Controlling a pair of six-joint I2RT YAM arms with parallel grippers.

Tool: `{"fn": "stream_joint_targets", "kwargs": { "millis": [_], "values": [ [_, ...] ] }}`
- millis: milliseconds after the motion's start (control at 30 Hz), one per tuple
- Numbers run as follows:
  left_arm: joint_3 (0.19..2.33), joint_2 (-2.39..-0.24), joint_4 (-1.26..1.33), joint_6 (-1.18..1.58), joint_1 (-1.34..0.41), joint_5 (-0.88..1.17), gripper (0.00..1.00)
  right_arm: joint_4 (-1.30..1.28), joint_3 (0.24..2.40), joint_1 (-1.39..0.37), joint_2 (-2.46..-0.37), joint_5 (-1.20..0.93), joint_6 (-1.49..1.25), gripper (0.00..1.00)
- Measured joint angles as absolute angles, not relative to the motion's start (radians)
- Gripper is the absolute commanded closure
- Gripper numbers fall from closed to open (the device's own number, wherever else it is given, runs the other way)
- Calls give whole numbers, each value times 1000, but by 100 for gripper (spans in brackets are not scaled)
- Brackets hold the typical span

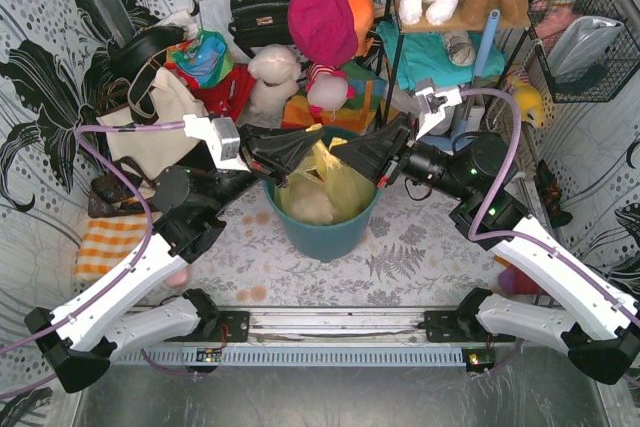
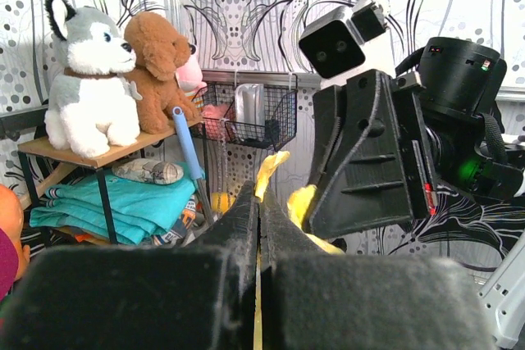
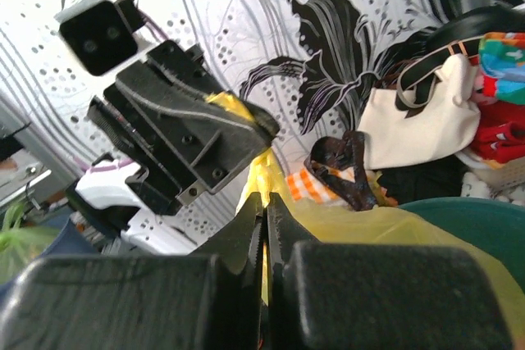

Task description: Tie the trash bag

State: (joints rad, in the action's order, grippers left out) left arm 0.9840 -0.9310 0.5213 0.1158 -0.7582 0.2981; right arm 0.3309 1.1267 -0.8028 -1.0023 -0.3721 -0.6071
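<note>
The trash bag (image 1: pixel 347 185) is thin yellow-green plastic and lines the round teal bin (image 1: pixel 330 235) at the table's middle; something pale lies inside it. My left gripper (image 1: pixel 306 153) and right gripper (image 1: pixel 338 154) meet tip to tip above the bin's far rim. Each is shut on a pulled-up flap of the bag. In the left wrist view, yellow plastic (image 2: pixel 271 168) sticks out past my left gripper (image 2: pixel 258 193), with the right gripper's fingers (image 2: pixel 361 161) close beside. In the right wrist view, my right gripper (image 3: pixel 264 199) pinches the bag (image 3: pixel 377 223) next to the left fingers (image 3: pixel 193 133).
A cream tote bag with black straps (image 1: pixel 160 127) and an orange checked cloth (image 1: pixel 105 242) lie left of the bin. Plush toys, bags and clothes crowd the back, with a shelf (image 1: pixel 455 22) and a wire basket (image 1: pixel 590 47) at the right.
</note>
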Motion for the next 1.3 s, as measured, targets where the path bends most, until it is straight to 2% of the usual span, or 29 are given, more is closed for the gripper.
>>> {"fn": "stream_joint_targets", "kwargs": {
  "millis": [333,667,1033,1300],
  "values": [
    [984,-931,498,109,-757,287,100,326,1125,-813,-1013,-507,-580,100],
    [984,-942,480,100,-756,287,100,218,1132,-855,-1016,-505,-529,100],
    [984,-915,479,100,-755,341,100,93,1268,-855,-1033,-189,-513,100],
    [1064,-943,485,115,-752,523,100,63,1585,-854,-1283,-64,-492,100]
  ]
}}
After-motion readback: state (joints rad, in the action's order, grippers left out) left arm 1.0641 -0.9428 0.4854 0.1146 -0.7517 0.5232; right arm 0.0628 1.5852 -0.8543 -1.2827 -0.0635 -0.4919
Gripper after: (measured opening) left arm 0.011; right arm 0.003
